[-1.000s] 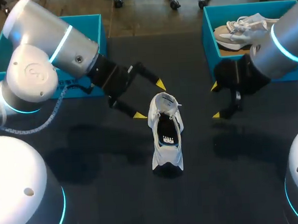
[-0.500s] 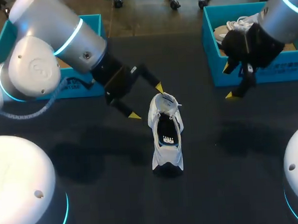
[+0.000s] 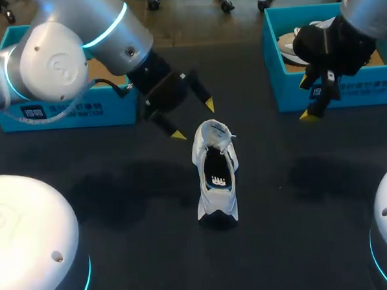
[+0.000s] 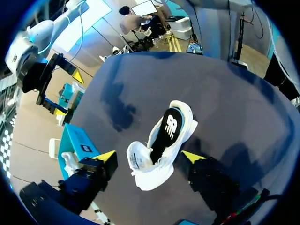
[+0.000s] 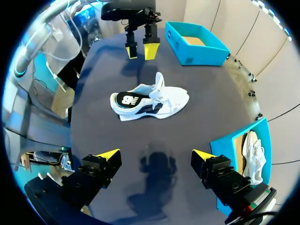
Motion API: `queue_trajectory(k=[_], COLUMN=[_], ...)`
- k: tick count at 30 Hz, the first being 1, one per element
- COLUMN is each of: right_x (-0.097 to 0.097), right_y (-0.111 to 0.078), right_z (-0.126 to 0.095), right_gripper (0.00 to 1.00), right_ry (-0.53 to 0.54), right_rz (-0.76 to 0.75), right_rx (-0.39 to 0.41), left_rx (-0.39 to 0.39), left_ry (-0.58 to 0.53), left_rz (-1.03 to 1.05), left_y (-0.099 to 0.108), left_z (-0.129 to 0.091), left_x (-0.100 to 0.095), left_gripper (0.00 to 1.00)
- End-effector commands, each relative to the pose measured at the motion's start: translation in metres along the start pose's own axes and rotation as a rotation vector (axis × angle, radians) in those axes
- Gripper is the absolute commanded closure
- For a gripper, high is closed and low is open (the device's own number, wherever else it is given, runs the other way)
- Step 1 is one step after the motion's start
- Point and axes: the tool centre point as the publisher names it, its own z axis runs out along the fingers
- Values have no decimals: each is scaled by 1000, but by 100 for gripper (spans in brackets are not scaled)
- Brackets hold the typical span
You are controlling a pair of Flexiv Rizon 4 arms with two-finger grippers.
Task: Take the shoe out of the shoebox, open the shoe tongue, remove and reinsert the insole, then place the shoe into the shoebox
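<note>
1. the left gripper (image 3: 193,120) was held empty, yellow tips spread apart, just beside the laced end of the white mesh sneaker (image 3: 212,139); the right gripper (image 3: 306,99), likewise spread and empty, was held by the right turquoise cardboard shoebox (image 3: 353,91).
2. the sneaker was set on the dark table (image 3: 119,207), between the boxes, its black insole (image 3: 217,173) seated.
3. the tongue-and-insole step was judged in hand; a pinch on the tongue would be called for next.
4. a second pale shoe (image 3: 292,49) was seen in the right box, the left turquoise shoebox (image 3: 107,114) behind the left arm; no obstruction was seen.
</note>
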Motion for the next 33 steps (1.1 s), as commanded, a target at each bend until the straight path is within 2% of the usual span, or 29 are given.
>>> queue_trajectory(k=[1,10,17,18,19,21,26,33], right_x=[0,0,0,0,0,0,0,0], right_y=[-1,-1,-1,-1,-1,-1,-1,-1], right_z=[1,1,1,1,1,1,1,1], right_gripper=[0,0,0,0,0,0,0,0], right_ry=[-2,-2,-2,-2,-2,-2,-2,-2], right_rz=[0,0,0,0,0,0,0,0], right_rx=[0,0,0,0,0,0,0,0], left_rx=[-8,11,26,46,24,31,78,45], left_ry=[82,179,253,258,272,303,359,436], left_rz=[1,99,338,346,365,421,491,532], left_y=[1,2,0,-2,-2,-8,-18,-31], left_z=[3,1,9,9,11,12,18,41], left_x=[-6,-13,-17,-17,-18,-18,-19,-14], left_gripper=[100,100,100,100,100,100,100,100])
